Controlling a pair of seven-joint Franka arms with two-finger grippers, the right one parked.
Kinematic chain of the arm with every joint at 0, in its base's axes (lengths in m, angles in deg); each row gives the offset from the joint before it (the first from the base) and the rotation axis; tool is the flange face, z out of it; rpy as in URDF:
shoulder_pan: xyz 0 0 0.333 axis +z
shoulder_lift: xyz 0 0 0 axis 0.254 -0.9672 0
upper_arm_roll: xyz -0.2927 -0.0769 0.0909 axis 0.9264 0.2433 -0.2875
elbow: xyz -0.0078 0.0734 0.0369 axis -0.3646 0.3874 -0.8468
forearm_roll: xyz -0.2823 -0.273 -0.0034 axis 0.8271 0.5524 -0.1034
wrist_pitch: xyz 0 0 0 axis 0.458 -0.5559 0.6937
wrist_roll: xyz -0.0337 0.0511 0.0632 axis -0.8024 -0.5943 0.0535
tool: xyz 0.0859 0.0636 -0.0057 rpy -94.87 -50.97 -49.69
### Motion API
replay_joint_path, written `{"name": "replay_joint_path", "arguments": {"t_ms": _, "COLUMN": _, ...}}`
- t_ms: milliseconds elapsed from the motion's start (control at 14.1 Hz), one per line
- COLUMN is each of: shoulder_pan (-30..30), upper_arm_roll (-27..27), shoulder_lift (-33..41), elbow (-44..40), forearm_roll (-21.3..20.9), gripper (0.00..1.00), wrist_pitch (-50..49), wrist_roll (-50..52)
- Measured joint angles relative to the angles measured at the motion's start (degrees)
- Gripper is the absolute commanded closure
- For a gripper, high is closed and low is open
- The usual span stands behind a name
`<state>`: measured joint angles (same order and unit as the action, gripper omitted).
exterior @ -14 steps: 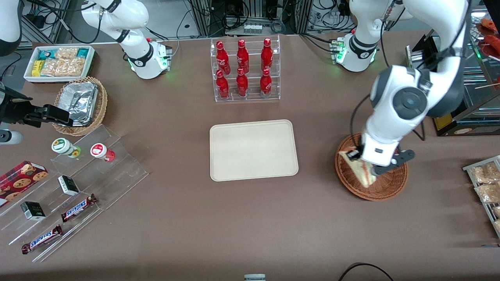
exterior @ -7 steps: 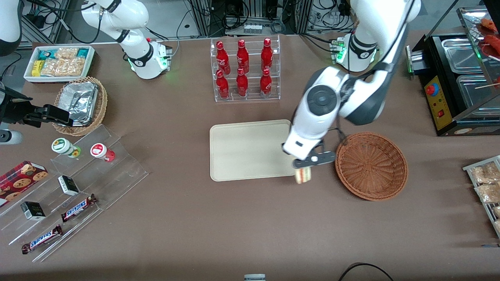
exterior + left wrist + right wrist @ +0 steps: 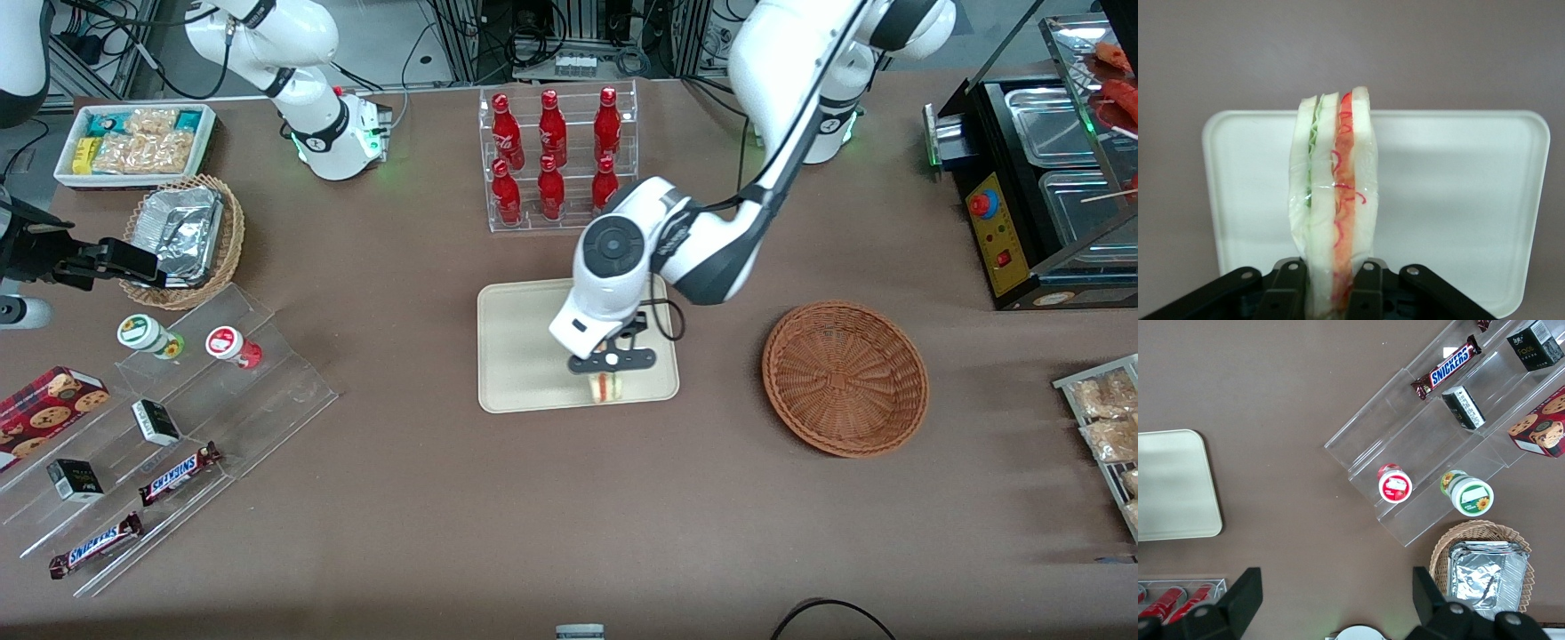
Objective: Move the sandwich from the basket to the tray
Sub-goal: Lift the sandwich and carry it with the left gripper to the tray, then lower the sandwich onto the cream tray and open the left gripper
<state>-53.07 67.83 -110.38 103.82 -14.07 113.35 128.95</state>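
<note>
One sandwich (image 3: 607, 387), a wrapped triangular wedge, hangs in the gripper (image 3: 612, 362) above the tray (image 3: 524, 356), over the tray's side nearest the front camera. The wrist view shows the sandwich (image 3: 1333, 207) on edge, its bread slices upright, green filling on one side and red-orange on the other, with the two black fingers (image 3: 1288, 290) clamped on its flat faces at the wide end. The jaws thus stand together on the wedge, pressing bread against bread. The point of the wedge does not touch the tray; it is well above it.

From the tray toward 3 o'clock stands the round reddish-brown basket (image 3: 845, 378), well apart from the tray and now without contents.

Handling, as a judgement: the wedge is light and soft, so a gentle squeeze suffices and a hard one would crush the bread and shift the filling. The clear wrap is likely slippery, and the smooth film may slide between the pads if the hold loosens in transit. The present hold across the two broad faces near the thick end seems the soundest. Released on edge, the wedge may topple flat.
</note>
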Motion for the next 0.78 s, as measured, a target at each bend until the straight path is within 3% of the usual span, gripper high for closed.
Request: {"name": "replay_joint_path", "arguments": {"t_ms": 780, "shoulder_pan": -5.46, "upper_arm_roll": 0.01, "shoulder_lift": -4.1, "elbow": 0.36, "forearm_roll": 0.0, "gripper": 1.0, "wrist_pitch": 2.1, "wrist_roll": 0.97}}
